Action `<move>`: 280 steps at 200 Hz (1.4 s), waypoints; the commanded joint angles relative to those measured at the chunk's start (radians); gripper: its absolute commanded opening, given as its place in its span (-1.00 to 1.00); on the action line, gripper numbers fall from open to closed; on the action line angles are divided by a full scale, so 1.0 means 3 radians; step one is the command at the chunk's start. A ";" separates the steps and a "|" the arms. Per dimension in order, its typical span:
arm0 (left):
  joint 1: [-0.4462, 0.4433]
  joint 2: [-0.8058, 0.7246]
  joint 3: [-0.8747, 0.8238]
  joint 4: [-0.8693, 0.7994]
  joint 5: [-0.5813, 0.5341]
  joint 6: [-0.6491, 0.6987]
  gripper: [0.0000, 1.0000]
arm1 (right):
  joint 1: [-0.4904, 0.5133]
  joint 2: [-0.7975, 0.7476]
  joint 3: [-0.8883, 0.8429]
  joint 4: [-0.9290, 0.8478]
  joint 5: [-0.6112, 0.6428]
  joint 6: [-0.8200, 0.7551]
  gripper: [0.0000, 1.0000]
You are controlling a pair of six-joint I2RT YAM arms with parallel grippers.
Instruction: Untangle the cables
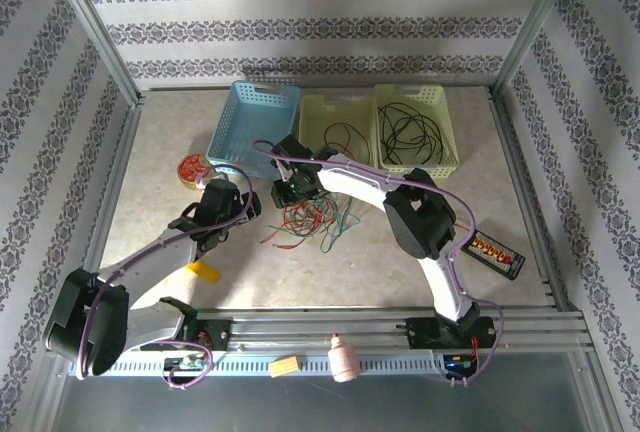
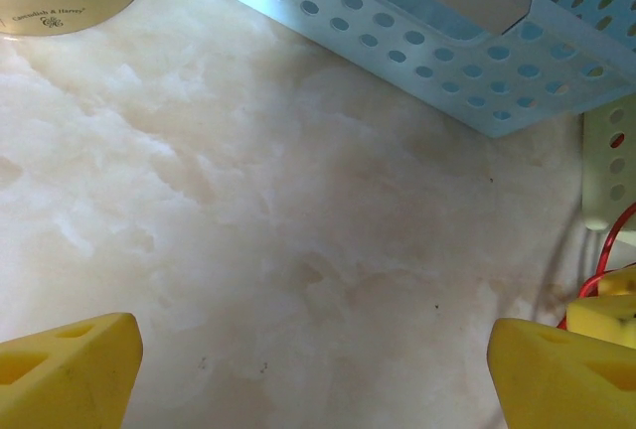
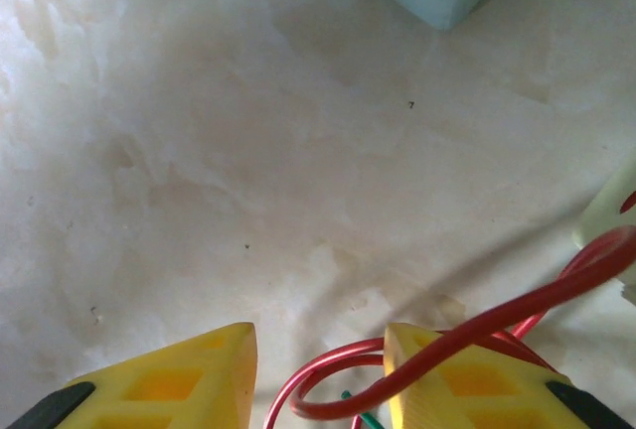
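Note:
A tangle of red and dark green cables (image 1: pixel 312 220) lies on the marble table in front of the baskets. A black cable (image 1: pixel 410 130) is coiled in the right pale green basket, and a red one (image 1: pixel 342 136) lies in the middle basket. My right gripper (image 1: pixel 290 192) hangs at the tangle's upper left edge. It is open (image 3: pixel 318 359), with red cable loops (image 3: pixel 477 330) and a green strand (image 3: pixel 363 417) between and over its yellow fingers. My left gripper (image 1: pixel 225 214) is left of the tangle, wide open (image 2: pixel 313 379) over bare table, a red cable (image 2: pixel 601 265) at its right.
A blue basket (image 1: pixel 265 86) and two pale green baskets (image 1: pixel 325 102) (image 1: pixel 412 89) line the back. A round tin (image 1: pixel 192 168) sits at the left, a black remote (image 1: pixel 492 250) at the right, a yellow block (image 1: pixel 204 271) near the left arm.

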 commanded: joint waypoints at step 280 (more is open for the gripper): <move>-0.0106 0.0798 0.0364 0.1200 0.2396 0.0486 0.70 | -0.0504 -0.2218 -0.1108 0.1472 -0.1282 0.0274 -1.00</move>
